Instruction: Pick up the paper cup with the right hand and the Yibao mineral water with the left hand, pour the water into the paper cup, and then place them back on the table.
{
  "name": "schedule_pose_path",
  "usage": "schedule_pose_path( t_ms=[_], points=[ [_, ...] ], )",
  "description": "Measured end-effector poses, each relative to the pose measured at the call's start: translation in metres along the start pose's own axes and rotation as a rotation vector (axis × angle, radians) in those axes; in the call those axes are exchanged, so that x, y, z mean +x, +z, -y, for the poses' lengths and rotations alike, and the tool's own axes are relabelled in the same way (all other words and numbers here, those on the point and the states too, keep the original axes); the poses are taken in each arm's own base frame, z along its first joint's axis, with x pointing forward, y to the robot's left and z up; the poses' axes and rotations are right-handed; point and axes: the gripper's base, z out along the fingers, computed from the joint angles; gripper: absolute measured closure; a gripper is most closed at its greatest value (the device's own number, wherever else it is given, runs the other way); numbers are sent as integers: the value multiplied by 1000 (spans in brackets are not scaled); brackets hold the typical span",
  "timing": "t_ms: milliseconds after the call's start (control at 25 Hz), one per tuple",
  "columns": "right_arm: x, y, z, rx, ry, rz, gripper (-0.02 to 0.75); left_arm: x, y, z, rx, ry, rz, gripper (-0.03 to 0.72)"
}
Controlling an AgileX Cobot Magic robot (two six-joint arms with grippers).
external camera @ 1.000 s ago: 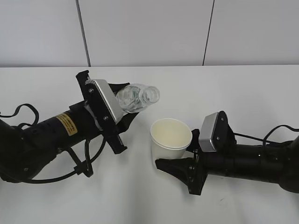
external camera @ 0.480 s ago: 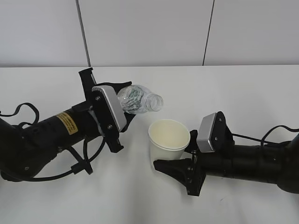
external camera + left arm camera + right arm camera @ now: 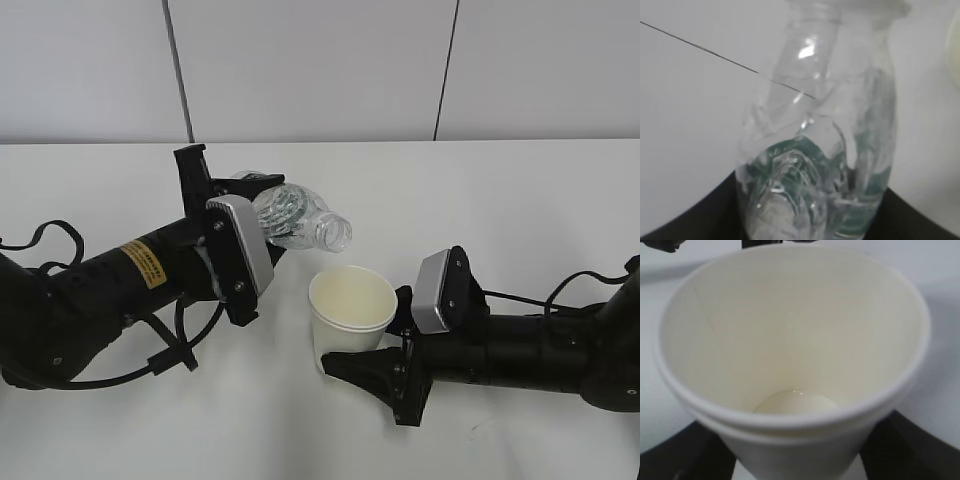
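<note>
Two arms meet near the middle of the table (image 3: pixel 540 200), and you see each one holding its own thing. Your left hand (image 3: pixel 232 222), the arm with the yellow sticker, carries the Yibao mineral water (image 3: pixel 298 217). The bottle is clear, with a green label that looks crumpled behind the plastic, and it lies tilted with its open mouth pointing to the right and a little downward. Its mouth is above and just to the left of the cup rim, not touching it. In the left wrist view the bottle (image 3: pixel 822 125) fills the picture and the black jaws show only at the bottom corners, closed around its lower body.

Your right hand (image 3: pixel 375 350) holds the paper cup (image 3: pixel 350 315) upright, with dark jaws pinching the cup wall from both sides. In the right wrist view the paper cup (image 3: pixel 790 355) shows its cream inside and a small shine at the bottom. You cannot tell from this if it is water. Whether the cup base touches the table, you cannot tell either.
</note>
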Motion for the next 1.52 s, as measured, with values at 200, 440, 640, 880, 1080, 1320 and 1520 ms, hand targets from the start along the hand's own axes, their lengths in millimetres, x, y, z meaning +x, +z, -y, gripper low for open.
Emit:
schedule_pose_path(
  t_ms=[200,440,640,880,1080,1320,1520],
  points=[
    [0,0,0,0,0,0,222,0,0,0,0,32,0,301],
    [0,0,0,0,1,0,223,0,0,0,0,95,0,301],
    [0,0,0,-2,0,-1,223,0,0,0,1,141,2,301],
    [0,1,-1,-23,-14,-1,223,0,0,0,1,215,2,302],
    [0,1,-1,-30,-19,-1,223,0,0,0,1,273,2,302],
    [-1,1,-1,-31,-22,0,223,0,0,0,1,331,2,302],
    [-1,1,-1,-33,-22,0,223,0,0,0,1,356,2,302]
  ],
)
